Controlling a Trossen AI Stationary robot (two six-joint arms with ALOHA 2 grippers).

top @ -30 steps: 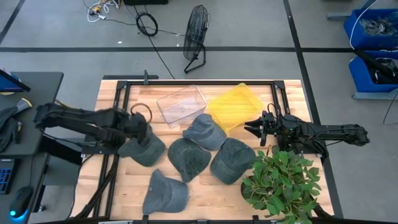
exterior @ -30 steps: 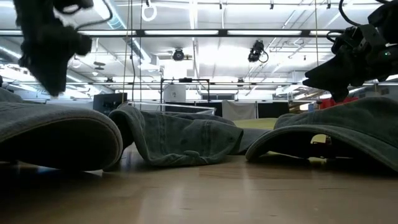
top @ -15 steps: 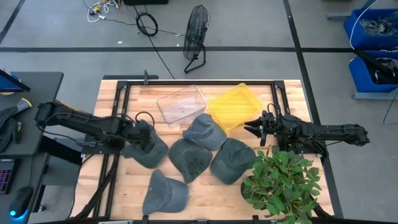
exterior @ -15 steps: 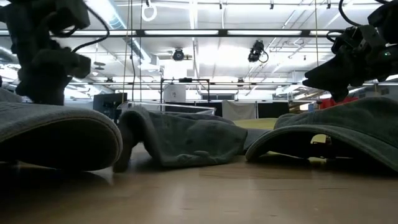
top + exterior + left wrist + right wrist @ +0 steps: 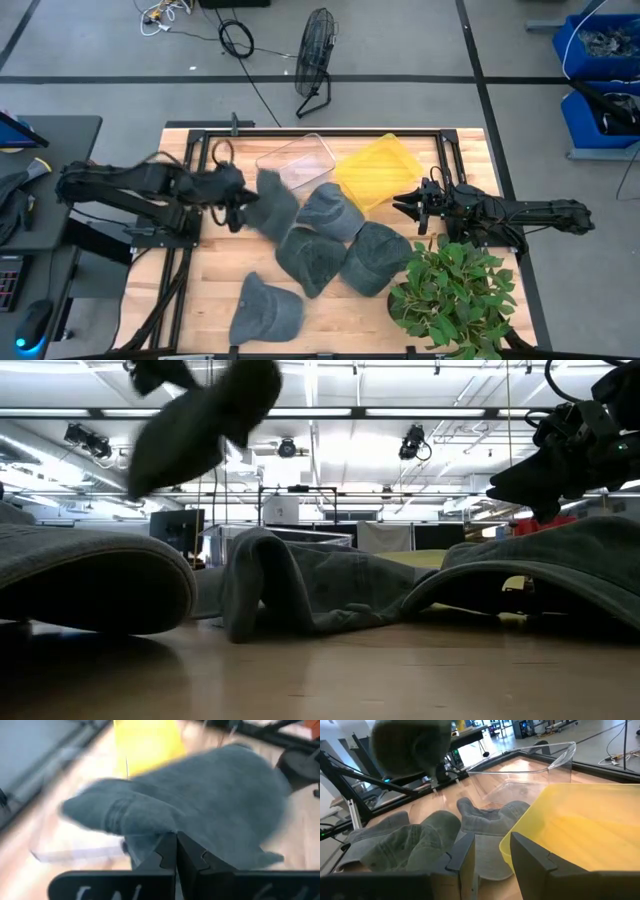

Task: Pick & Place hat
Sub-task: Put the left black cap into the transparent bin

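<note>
My left gripper (image 5: 243, 203) is shut on a grey hat (image 5: 272, 205), which hangs in the air near the clear tray (image 5: 295, 165). In the low view this hat (image 5: 200, 420) shows high above the table. Several more grey hats lie on the wood, among them one (image 5: 328, 210) beside the yellow tray (image 5: 378, 172), one (image 5: 308, 258) at mid-table and one (image 5: 265, 310) near the front edge. My right gripper (image 5: 412, 208) waits open at the yellow tray's right corner, touching nothing. My left gripper pinches the hat's cloth (image 5: 167, 827) between its two shut fingers, at the hat's edge toward the table's left. The fingers come slanting down from the left. The hat is lifted clear of the table and droops tilted beyond the fingertips (image 5: 176, 851).
A potted plant (image 5: 455, 295) stands at the front right corner. The clear tray (image 5: 530, 770) and yellow tray (image 5: 580, 825) lie side by side at the back. A black frame (image 5: 200, 150) runs along the table's far and left sides.
My left gripper has come down on the left-most hat, shut on it, then risen and gone toward the far edge and the clear tray. The hat, which lay flat on the wood, now hangs clear of the table. The hat beside it has shifted slightly.
</note>
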